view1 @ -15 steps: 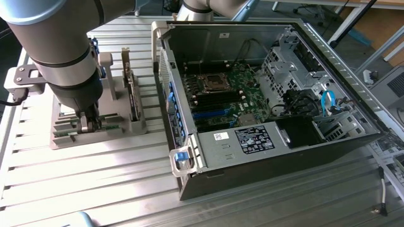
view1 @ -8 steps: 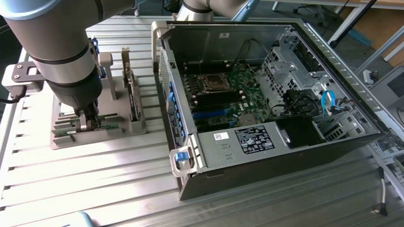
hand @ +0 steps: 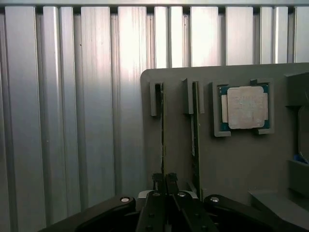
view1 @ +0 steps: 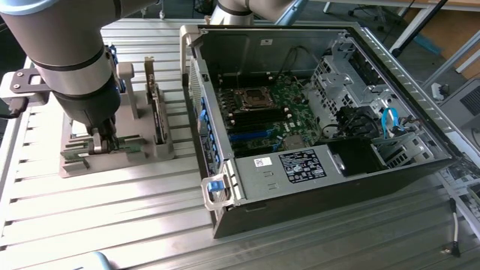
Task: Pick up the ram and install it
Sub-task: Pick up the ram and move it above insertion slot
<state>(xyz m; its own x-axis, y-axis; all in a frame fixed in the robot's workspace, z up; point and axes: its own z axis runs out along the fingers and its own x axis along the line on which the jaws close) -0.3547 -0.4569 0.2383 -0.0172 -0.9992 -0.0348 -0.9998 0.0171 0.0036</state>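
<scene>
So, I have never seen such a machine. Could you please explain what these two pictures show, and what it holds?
It is one robot arm with two small jaws at its end. The exterior view comes from a camera off the arm; the wrist view comes from a camera on the arm, looking down past the jaws. On the metal table stand an open computer case and a grey tray of parts: a square processor chip, an upright expansion card and two thin boards on edge. The jaws look closed on one, the ram, in its slot; the other board stands beside it.
</scene>
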